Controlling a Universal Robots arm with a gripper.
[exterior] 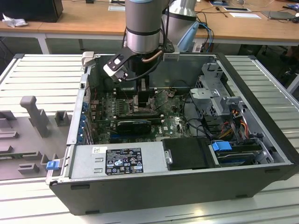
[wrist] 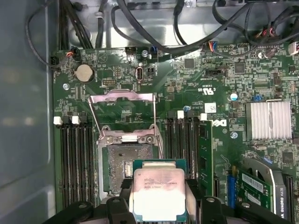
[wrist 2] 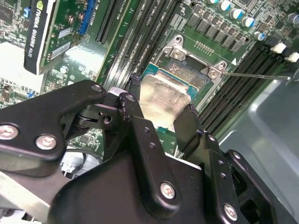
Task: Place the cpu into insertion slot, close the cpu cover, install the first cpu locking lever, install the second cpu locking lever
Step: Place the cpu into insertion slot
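You have the cpu [wrist: 159,193] clamped between the jaws by two opposite edges, pale face up. It hovers just over the insertion slot [wrist: 122,170], overlapping one edge of the open socket and not seated in it. The cpu cover [wrist: 122,98] stands swung open off the slot. Long black memory slots [wrist: 74,158] flank the socket. In the exterior view the arm [exterior: 144,28] reaches down into the open computer case [exterior: 187,186], toward its far side, on the slatted counter [exterior: 42,70].

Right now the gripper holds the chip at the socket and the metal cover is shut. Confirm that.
Not quite: the cover is open, swung up off the socket, as the first wrist view shows. The gripper does hold the chip at the socket.
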